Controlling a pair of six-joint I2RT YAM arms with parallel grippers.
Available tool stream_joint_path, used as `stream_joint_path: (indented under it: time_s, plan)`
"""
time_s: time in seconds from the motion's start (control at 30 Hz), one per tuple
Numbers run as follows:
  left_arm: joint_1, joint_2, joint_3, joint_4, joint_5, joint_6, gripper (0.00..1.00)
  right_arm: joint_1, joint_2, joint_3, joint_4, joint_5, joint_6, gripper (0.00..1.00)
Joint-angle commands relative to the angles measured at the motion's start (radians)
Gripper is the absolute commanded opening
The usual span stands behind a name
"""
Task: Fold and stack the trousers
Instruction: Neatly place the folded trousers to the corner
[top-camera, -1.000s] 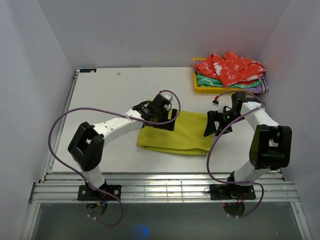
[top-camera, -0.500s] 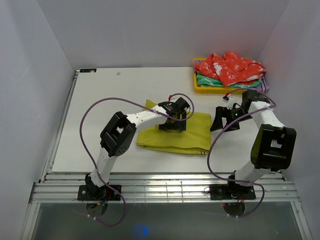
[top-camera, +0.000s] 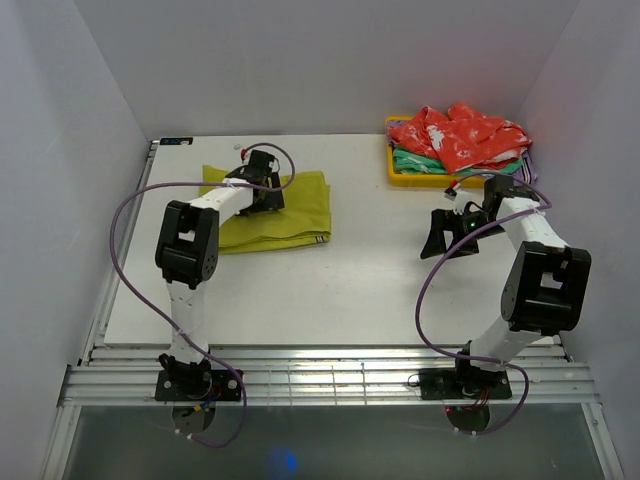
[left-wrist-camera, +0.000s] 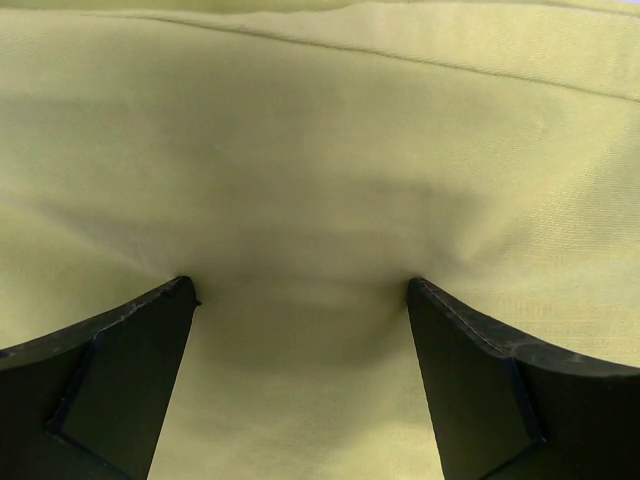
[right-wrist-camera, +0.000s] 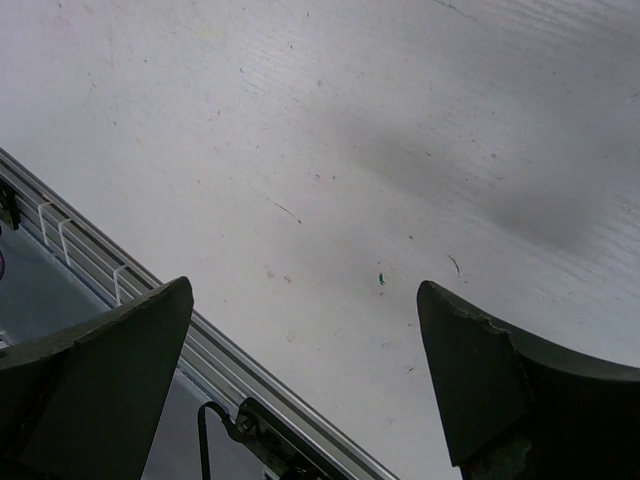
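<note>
Prob. placing step: folded trousers (top-camera: 300, 212) lie on tabletop (top-camera: 360, 275) well left of yellow tray (top-camera: 396, 177), L gripper (top-camera: 262, 198) wide, pressing them; R gripper (top-camera: 442, 238) wide, empty, near tray; next: slide them further left.

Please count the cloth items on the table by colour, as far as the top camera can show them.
Mustard yellow-green trousers: 1
Red patterned garment: 1
Green garment: 1
Purple striped cloth: 1
Total: 4 that can be told apart
</note>
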Motion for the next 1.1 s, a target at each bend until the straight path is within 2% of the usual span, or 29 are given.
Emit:
stream_joint_path:
  time_s: [0.0,0.17,0.23,0.4,0.6,0.67,0.7,0.83,0.93,1.07]
  plan:
    - [0.088,0.133,-0.077,-0.017,-0.025,0.297,0.98,-0.005,-0.019,0.023,-0.018,-0.028,-0.037,0.98]
    - [0.255,0.170,-0.031,0.015,0.161,0.451,0.98,-0.006,-0.039,0.013,-0.026,-0.020,-0.060,0.98]
    - [0.287,0.202,0.036,0.019,0.181,0.508,0.98,-0.006,-0.041,0.013,-0.032,-0.022,-0.068,0.98]
    - [0.365,0.330,0.253,-0.057,0.180,0.517,0.96,-0.006,-0.028,0.018,-0.031,-0.020,-0.071,0.98]
    - [0.387,0.492,0.475,-0.103,0.140,0.578,0.96,-0.006,-0.025,0.019,-0.031,-0.017,-0.070,0.98]
    - [0.413,0.524,0.523,-0.098,0.130,0.552,0.96,-0.006,-0.025,0.015,-0.029,-0.016,-0.073,0.98]
    - [0.421,0.567,0.604,-0.110,0.132,0.543,0.96,-0.006,-0.024,0.015,-0.029,-0.014,-0.073,0.97]
    - [0.441,0.652,0.759,-0.132,0.144,0.531,0.96,-0.006,-0.021,0.015,-0.031,-0.013,-0.074,0.97]
    - [0.441,0.676,0.815,-0.143,0.118,0.535,0.96,-0.006,-0.024,0.015,-0.029,-0.003,-0.076,0.97]
    - [0.447,0.678,0.807,-0.132,0.066,0.538,0.96,-0.006,-0.021,0.018,-0.029,-0.010,-0.070,0.97]
